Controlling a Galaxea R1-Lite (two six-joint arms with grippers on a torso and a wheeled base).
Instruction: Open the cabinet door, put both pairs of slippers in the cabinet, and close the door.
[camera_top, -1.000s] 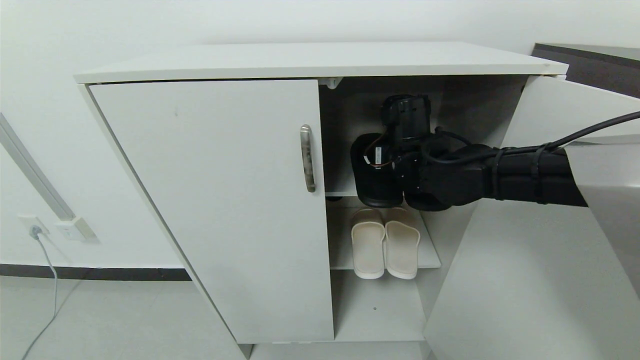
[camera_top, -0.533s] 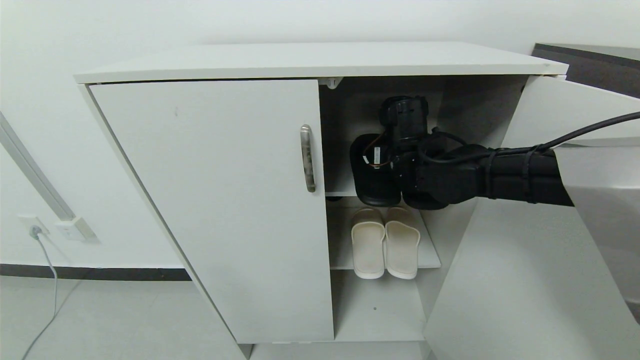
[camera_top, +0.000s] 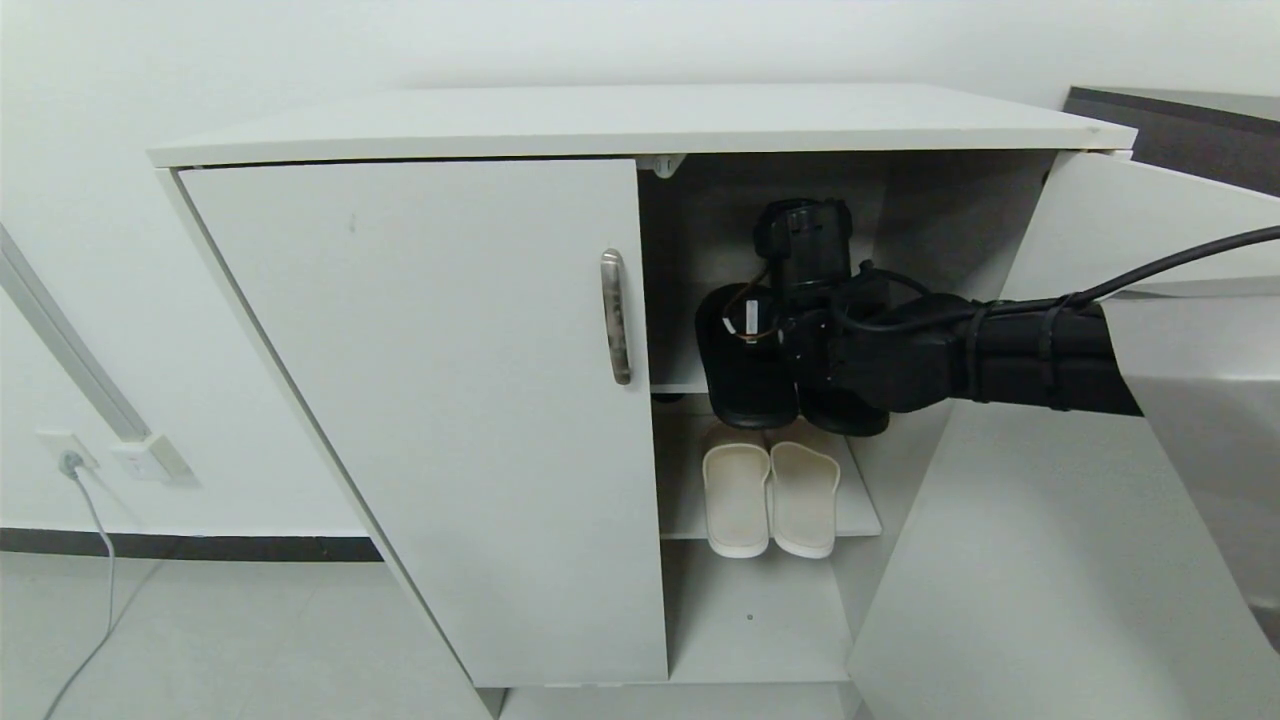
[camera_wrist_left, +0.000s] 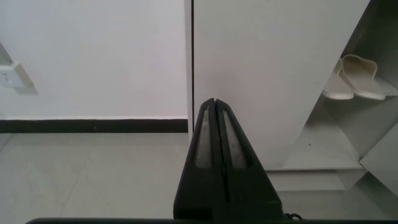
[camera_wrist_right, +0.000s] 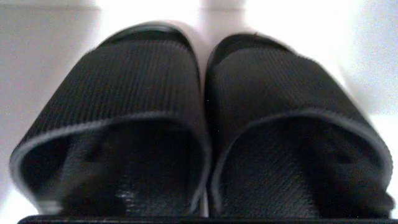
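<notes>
The right hand (camera_top: 800, 335), whose grip I cannot tell, has edged left and down with the black mesh-strapped slippers (camera_top: 742, 370) at the white cabinet's (camera_top: 640, 120) upper shelf, above the cream slippers (camera_top: 768, 485). Withdrawing the hand and closing the open door (camera_top: 1050, 520) likely remain. The left hand (camera_wrist_left: 214, 124) hangs closed, empty.

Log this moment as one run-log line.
right arm: inside cabinet at black slippers, upper shelf | white slippers: middle shelf | left gripper: jaws shut, outside cabinet | right door: open, left door: shut

left gripper (camera_wrist_left: 214, 101): closed, empty | right arm (camera_top: 1000, 362): outstretched, forearm roughly level
</notes>
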